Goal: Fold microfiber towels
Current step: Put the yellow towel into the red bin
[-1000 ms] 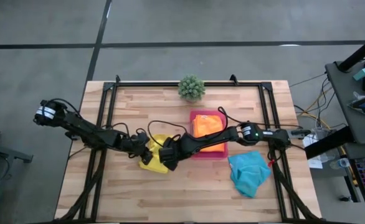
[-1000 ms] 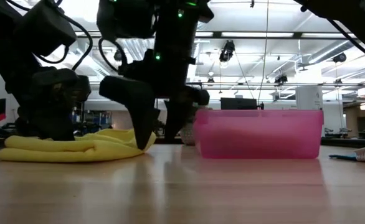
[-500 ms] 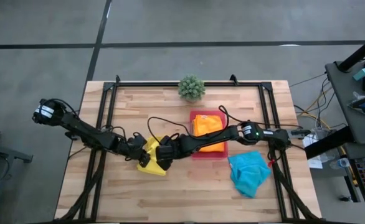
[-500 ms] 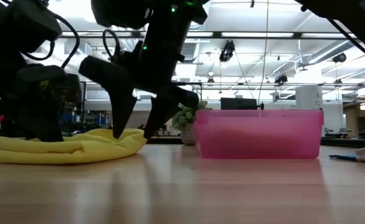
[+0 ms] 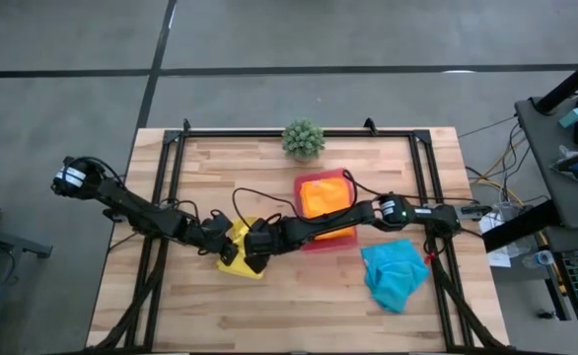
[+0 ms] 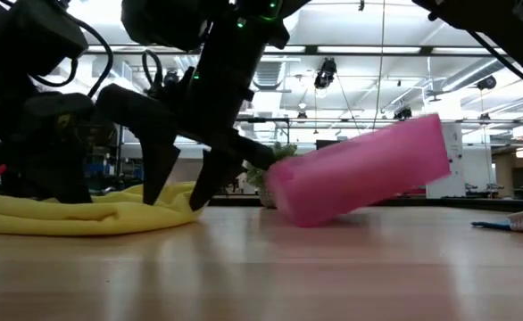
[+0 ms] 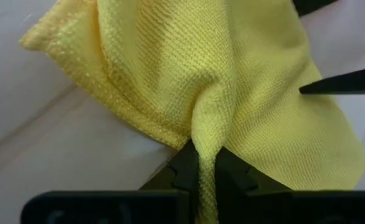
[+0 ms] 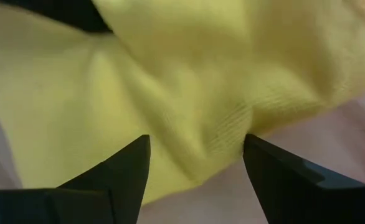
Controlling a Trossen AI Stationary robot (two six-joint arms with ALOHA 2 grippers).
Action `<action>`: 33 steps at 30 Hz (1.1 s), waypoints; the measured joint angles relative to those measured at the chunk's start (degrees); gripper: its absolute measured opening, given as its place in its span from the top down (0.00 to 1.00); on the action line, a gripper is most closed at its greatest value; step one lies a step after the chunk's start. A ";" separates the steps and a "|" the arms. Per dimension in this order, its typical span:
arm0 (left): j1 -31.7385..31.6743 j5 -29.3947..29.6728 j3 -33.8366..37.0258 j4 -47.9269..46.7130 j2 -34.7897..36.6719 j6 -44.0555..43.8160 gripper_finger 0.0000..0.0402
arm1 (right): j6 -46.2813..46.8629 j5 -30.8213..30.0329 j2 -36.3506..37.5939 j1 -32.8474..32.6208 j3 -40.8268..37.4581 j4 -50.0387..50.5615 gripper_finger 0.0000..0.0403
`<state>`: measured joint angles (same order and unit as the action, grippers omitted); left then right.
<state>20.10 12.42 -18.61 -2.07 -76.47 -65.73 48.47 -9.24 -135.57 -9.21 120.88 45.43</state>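
The yellow towel (image 5: 242, 248) lies bunched on the table left of centre, resting flat on the wood (image 6: 83, 214). My left gripper (image 5: 220, 244) stands at its left side, shut on it. My right gripper (image 5: 255, 248) reaches in from the right, open, slanting down, its two fingers (image 8: 127, 168) either side of a bulge at the towel's edge (image 8: 232, 124). An orange towel (image 5: 326, 197) lies in the pink tray (image 5: 309, 243). A turquoise towel (image 5: 395, 274) lies crumpled at the near right. My left gripper pinches a raised ridge of the yellow towel (image 7: 205, 146) between its two fingers, near one edge of the cloth. It comes slanting down from the table's left. The rest of the towel lies slack on the table. My right gripper's fingertips (image 6: 159, 183) reach down to the towel; whether they touch it I cannot tell.
The pink tray (image 6: 360, 178) stands tipped, its left end on the table and its right end raised, under my right arm (image 5: 368, 212). A small green potted plant (image 5: 303, 139) stands at the far edge. Black frame rails (image 5: 161, 197) run along both sides.
My left gripper has drawn the yellow towel a little toward the table's left edge. My right gripper has followed leftward, staying open and tipping more steeply onto the towel's right part. The pink tray has tipped up at its right end and shifted slightly left.
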 joint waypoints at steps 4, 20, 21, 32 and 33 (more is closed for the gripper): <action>0.57 -0.72 -0.08 -0.02 0.00 -1.18 0.96 | -0.06 0.49 0.11 -0.07 -0.02 2.60 0.39; 6.92 2.04 -0.11 -1.41 0.11 -10.50 0.96 | 1.49 -3.63 3.72 -3.86 -0.07 3.54 0.39; 7.07 2.14 -0.11 -1.41 0.11 -10.52 0.96 | 1.83 -3.73 3.46 -3.80 -0.08 3.75 0.39; 9.27 4.03 0.02 0.00 0.06 -12.04 0.96 | 1.42 -1.96 0.11 -3.12 -0.61 -3.44 0.39; 9.27 4.14 0.02 0.76 0.04 -12.00 0.96 | 0.81 -1.64 0.02 -3.02 -0.61 -4.84 0.40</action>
<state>29.36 16.56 -18.59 -1.31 -76.42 -77.73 49.27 -10.89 -135.55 -12.23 120.27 40.59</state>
